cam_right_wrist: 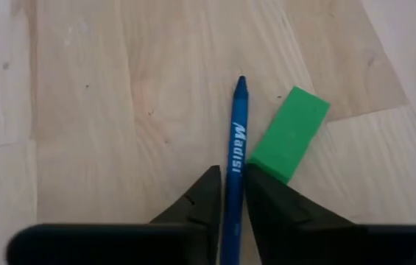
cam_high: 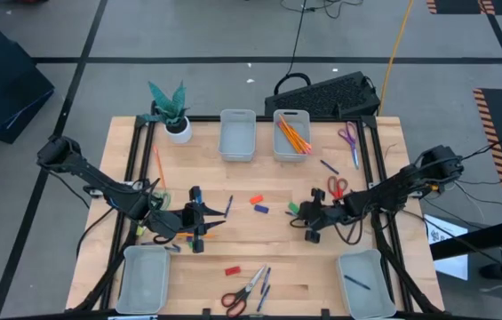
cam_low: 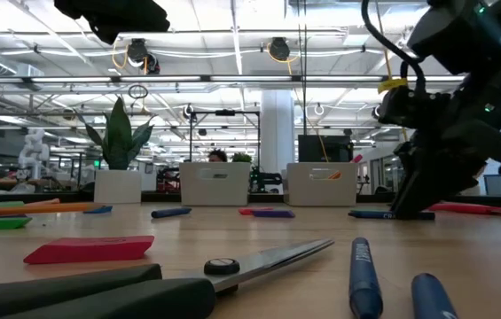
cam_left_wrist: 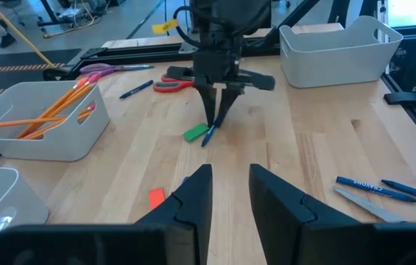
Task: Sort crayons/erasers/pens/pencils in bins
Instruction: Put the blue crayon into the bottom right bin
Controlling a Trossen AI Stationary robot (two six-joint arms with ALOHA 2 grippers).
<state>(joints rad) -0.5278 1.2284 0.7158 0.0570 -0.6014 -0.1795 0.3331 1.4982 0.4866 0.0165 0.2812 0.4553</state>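
On the left of the surface [cam_high: 135, 151], left gripper [cam_high: 204, 219] waiting high, fingers [cam_left_wrist: 193, 199] released and empty. Right of centre, right gripper [cam_right_wrist: 227, 193] clenched on a blue pen [cam_right_wrist: 234, 158], tip down beside the green eraser [cam_right_wrist: 288, 134], well short of the near-right bin [cam_high: 365, 284]. Likely trouble: pen pivoting or slipping in so narrow a pinch, or nudging the eraser when lifted.

Wooden table [cam_high: 206, 253] under scattered erasers [cam_high: 259, 209]
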